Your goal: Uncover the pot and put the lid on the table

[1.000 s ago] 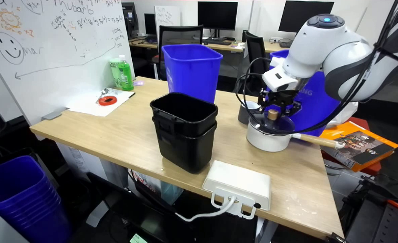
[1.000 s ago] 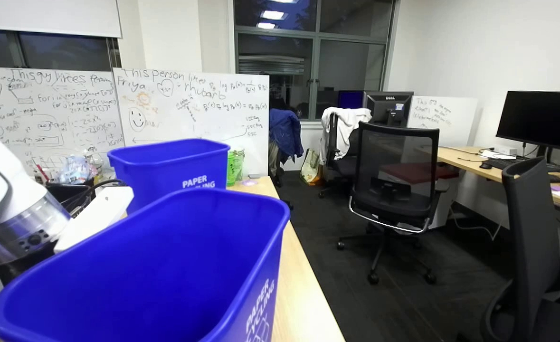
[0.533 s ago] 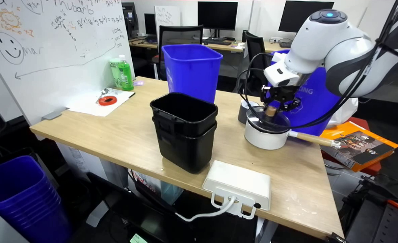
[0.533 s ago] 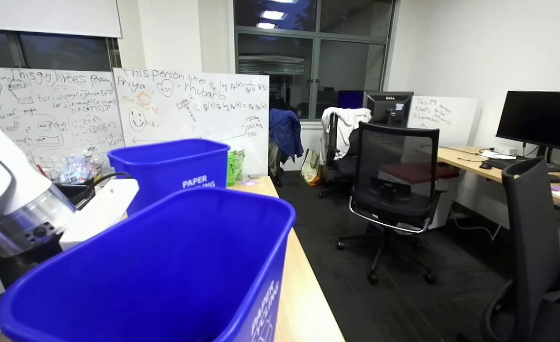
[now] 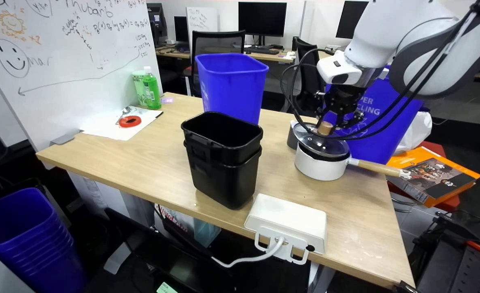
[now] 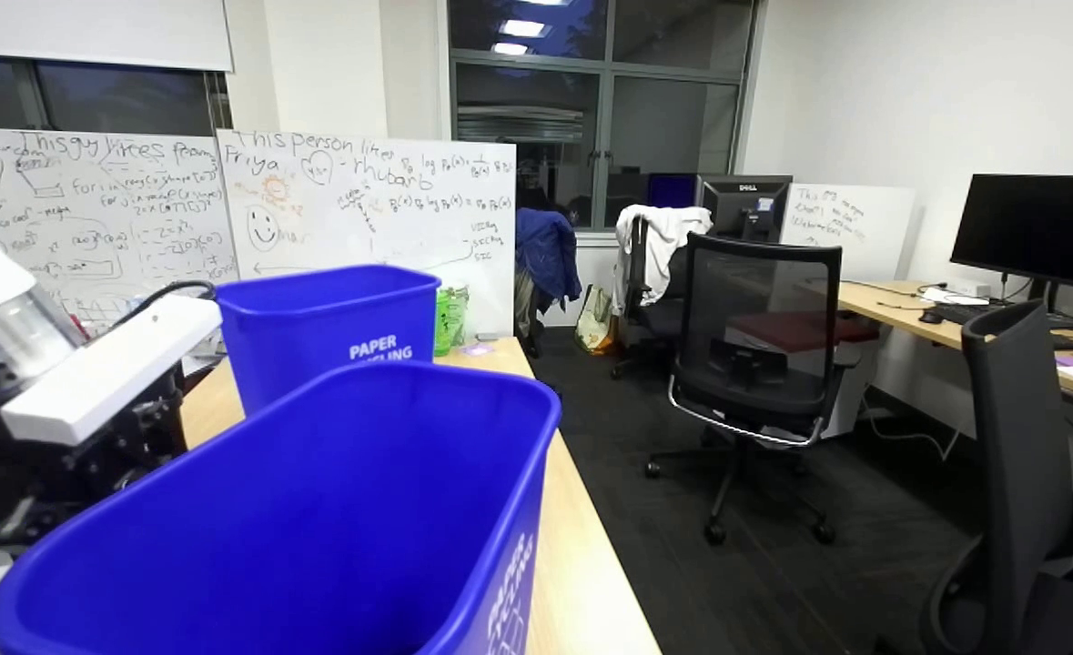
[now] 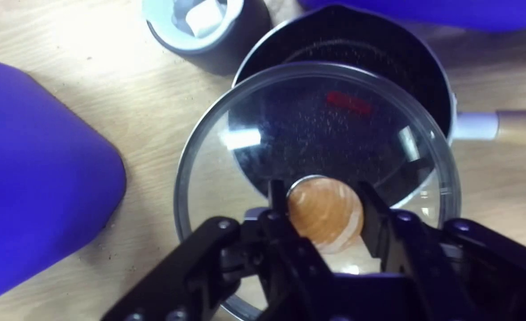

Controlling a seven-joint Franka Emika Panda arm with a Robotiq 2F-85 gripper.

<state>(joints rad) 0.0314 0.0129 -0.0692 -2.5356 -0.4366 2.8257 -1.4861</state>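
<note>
Partly over the squat round white pot (image 5: pixel 320 167), I hold the tilted round clear-glass lid (image 5: pixel 326 149), my black claw (image 7: pixel 323 201) pinching its brown wooden knob (image 7: pixel 326 217); should the knob twist, the lid could catch the pot.

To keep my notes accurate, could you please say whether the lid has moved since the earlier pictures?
Yes: in an exterior view, the lid has moved up and slightly toward the black bin, which stayed put.
</note>
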